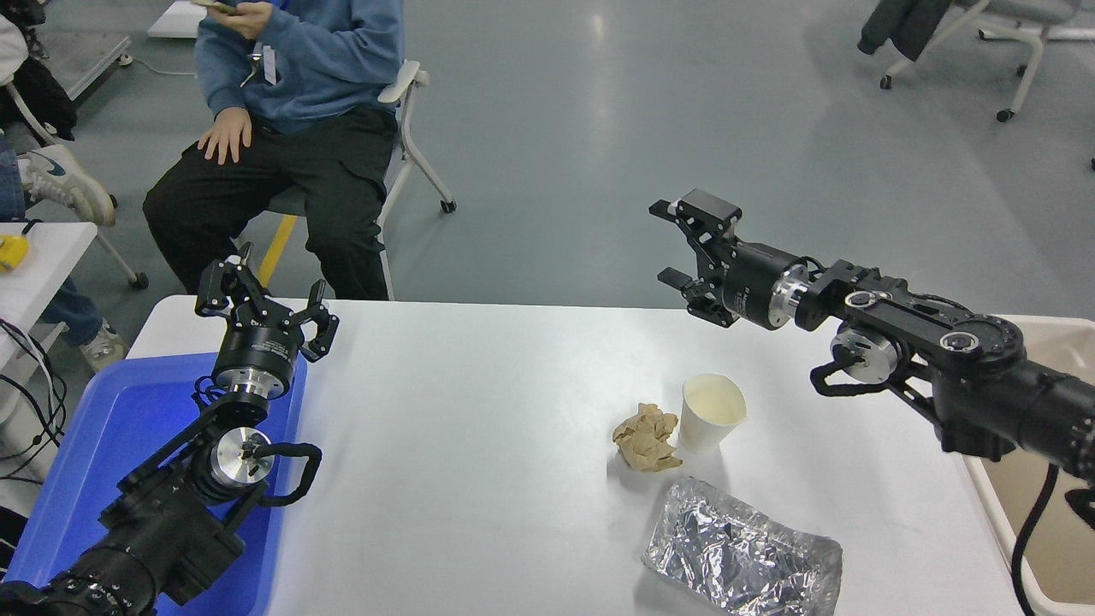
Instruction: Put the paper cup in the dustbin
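- Your right gripper (676, 244) hangs above the white table's (479, 428) far edge, jaws spread wide, holding nothing.
- The paper cup (712, 413) stands upright, touching a crumpled brown paper ball (648, 437) (foil tray (742, 560) nearer you).
- The dustbin (1048, 513) sits at the right edge.
- Your left gripper (265, 295), parked over the blue tray (111, 436), is open.

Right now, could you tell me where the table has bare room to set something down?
The widest free patch runs from the blue tray under the left gripper to the crumpled brown paper ball. The far edge under the raised right gripper is bare too. It is crowded where the ball, paper cup and foil tray cluster.
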